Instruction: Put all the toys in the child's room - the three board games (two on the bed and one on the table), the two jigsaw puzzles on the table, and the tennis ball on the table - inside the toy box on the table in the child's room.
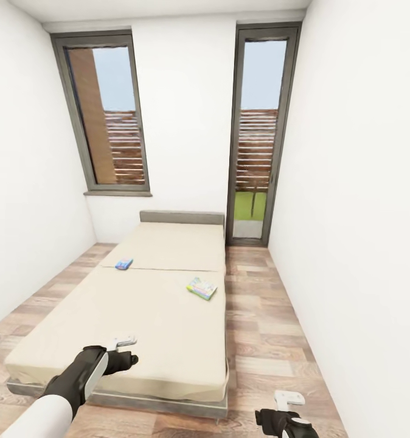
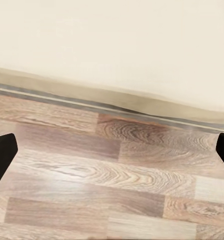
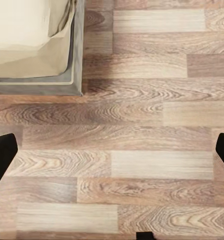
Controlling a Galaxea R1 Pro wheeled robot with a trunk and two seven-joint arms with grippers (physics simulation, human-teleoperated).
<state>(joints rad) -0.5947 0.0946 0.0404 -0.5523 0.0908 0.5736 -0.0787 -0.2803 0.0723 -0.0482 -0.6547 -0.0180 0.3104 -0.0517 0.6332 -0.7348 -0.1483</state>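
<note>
— Cream-beige cover all over the bed (image 1: 150, 304), which runs up the middle of the head view from the lower left to a low grey headboard (image 1: 182, 217) under the white back wall. Where are the board games?

— Both lie flat on the cover, well apart. The blue board game (image 1: 124, 264) sits left of centre, near the bed's left edge. The green-white board game (image 1: 202, 288) sits right of centre, close to the right edge, turned a little askew. Its print is too small to read from here.

— And the arms?

— The left gripper (image 1: 125, 344) hangs at the lower left of the frame, over the foot end of the bed. The right gripper (image 1: 288, 400) is at the bottom right, over the wood-plank floor (image 1: 260, 340) beside the bed.

— Fingers?

— In the left wrist view a dark fingertip shows at each side edge of the frame, so the fingers (image 2: 2, 155) stand wide with nothing between them; behind them are floor planks and the bed's edge. The right wrist view is alike: fingers (image 3: 2, 155) wide apart and holding nothing, planks underneath, a corner of the bed frame in the upper left.

— Anything else in the room?

— Two tall dark-framed windows on the back wall, the left window (image 1: 104, 115) shorter and the right window (image 1: 260, 134) reaching down to the floor.
</note>
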